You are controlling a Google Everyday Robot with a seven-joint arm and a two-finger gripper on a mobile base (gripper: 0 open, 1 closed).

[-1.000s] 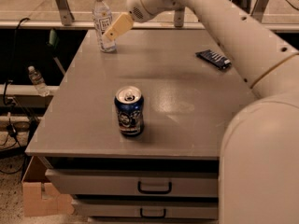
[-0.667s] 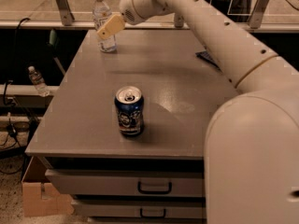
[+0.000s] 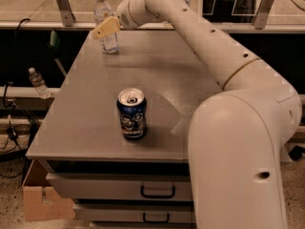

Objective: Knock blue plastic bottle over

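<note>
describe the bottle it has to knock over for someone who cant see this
On the grey table, look to the far left corner: a clear plastic bottle with a white cap stands upright, the gripper overlapping its middle. It is taller than the blue can near the front, and the smaller bottle sits off the table to the left.

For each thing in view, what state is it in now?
blue plastic bottle: upright, cap on.
gripper: raised, in front of the bottle's middle.
blue can: upright.
small bottle: tilted, low at the left.
drawers: shut.
</note>
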